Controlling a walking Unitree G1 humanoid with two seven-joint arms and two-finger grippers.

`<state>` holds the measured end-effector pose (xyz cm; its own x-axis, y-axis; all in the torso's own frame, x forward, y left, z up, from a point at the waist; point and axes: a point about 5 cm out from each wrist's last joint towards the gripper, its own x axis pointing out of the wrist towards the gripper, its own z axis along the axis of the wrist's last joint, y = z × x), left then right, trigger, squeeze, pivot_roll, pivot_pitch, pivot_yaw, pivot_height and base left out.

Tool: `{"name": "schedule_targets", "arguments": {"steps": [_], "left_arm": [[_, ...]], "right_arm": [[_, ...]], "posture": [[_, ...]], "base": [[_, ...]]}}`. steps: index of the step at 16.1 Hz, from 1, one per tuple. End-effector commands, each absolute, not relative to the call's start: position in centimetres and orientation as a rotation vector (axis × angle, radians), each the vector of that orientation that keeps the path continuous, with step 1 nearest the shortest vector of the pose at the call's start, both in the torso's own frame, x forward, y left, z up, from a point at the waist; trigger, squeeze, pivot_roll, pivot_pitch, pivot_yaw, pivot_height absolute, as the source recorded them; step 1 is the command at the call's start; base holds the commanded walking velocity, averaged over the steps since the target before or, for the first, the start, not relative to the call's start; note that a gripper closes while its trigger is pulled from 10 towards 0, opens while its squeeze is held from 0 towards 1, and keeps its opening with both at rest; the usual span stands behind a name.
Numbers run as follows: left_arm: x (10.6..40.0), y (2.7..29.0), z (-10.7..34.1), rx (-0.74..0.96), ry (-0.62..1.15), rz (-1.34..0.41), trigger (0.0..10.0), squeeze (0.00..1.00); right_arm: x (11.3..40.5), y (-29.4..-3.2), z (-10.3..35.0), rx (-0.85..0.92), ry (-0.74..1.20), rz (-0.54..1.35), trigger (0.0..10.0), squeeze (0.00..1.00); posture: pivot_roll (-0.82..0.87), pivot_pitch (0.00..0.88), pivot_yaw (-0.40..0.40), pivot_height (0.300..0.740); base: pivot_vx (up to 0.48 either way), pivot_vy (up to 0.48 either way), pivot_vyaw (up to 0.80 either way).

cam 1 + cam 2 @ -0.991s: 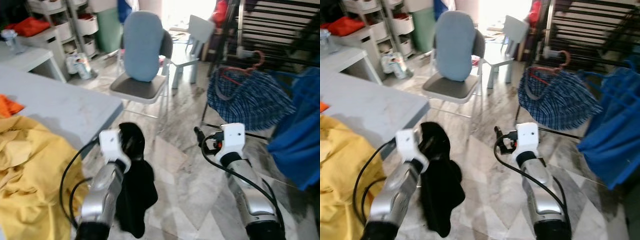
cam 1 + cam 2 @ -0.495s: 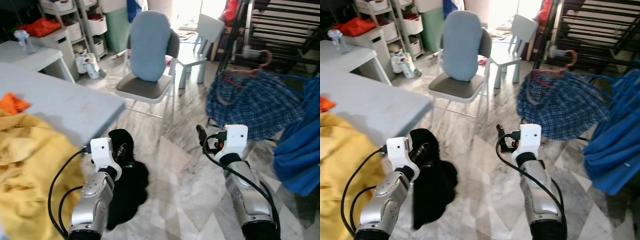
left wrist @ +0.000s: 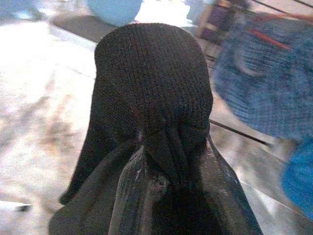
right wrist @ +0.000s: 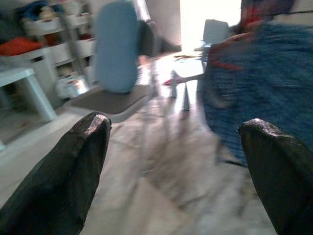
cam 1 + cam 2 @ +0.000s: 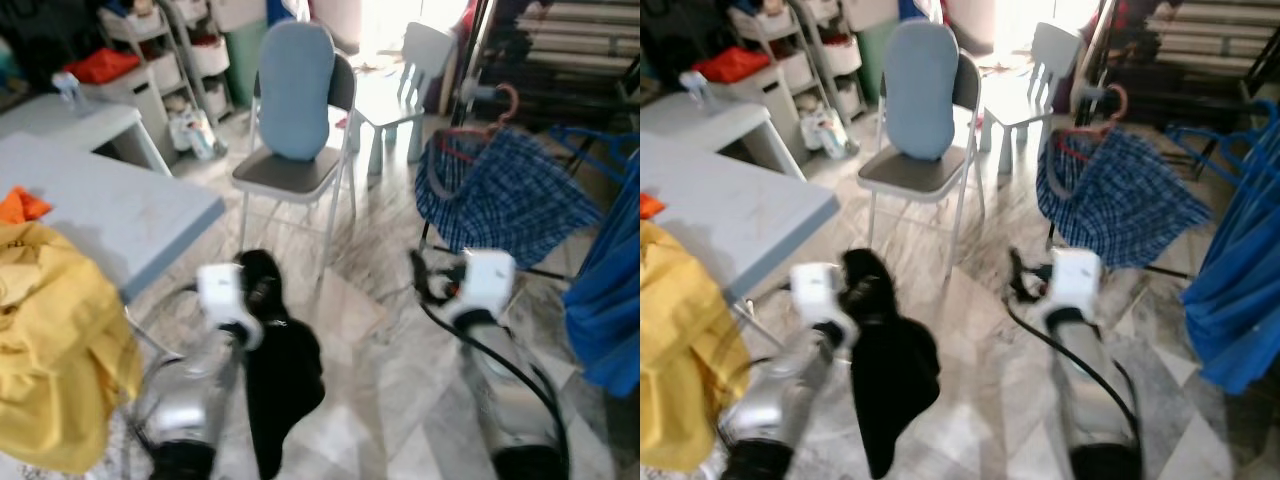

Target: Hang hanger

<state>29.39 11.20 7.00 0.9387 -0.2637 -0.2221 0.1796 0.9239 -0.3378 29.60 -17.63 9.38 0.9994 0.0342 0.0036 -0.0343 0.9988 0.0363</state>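
My left gripper is shut on a black knit garment that hangs from it toward the marble floor. In the left wrist view the black garment is draped over the fingers. My right gripper is held out at about the same height, open, with nothing between its fingers. Ahead on the right, a red hanger carrying a blue plaid shirt hangs on a dark rack. Both grippers are well short of it.
A chair with a blue back and a small white chair stand ahead. A grey table with a yellow cloth is on the left. A blue garment hangs at far right. Shelves stand behind.
The whole view has shifted and blurred, so the camera is moving. Both arms keep their pose in front of me, the left still holding the black garment.
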Motion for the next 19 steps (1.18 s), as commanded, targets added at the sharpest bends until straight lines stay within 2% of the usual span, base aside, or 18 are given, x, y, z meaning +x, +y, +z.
{"name": "schedule_targets", "arguments": {"steps": [1,6,11,17,19], "left_arm": [[30.0,12.2,7.9,-0.297,0.227,-0.204,10.0,0.00],[29.7,13.5,7.9,-0.320,0.217,-0.140,10.0,0.00],[29.6,13.3,7.6,-0.345,0.247,-0.136,10.0,0.00],[29.7,13.4,7.7,-0.340,0.246,-0.152,10.0,0.00],[29.6,13.0,8.0,-0.336,0.224,-0.178,10.0,0.00]], "right_arm": [[29.8,-17.1,9.8,0.042,-0.021,0.048,10.0,0.00],[29.5,-17.0,9.4,0.036,0.018,0.066,10.0,0.00],[29.4,-16.3,9.4,0.038,0.028,0.118,10.0,0.00],[29.2,-16.3,9.5,0.022,0.020,0.109,10.0,0.00],[29.3,-16.4,9.5,-0.002,0.029,0.099,10.0,0.00]], "posture": [[-0.16,0.000,0.094,0.740],[-0.15,0.000,0.083,0.740],[-0.15,0.000,0.084,0.740],[-0.15,0.000,0.087,0.740],[-0.15,0.000,0.087,0.740]], "base": [[0.000,0.000,0.00],[0.000,0.000,0.00],[0.000,0.000,0.00],[0.000,0.450,0.00],[0.000,0.000,0.00]]}}
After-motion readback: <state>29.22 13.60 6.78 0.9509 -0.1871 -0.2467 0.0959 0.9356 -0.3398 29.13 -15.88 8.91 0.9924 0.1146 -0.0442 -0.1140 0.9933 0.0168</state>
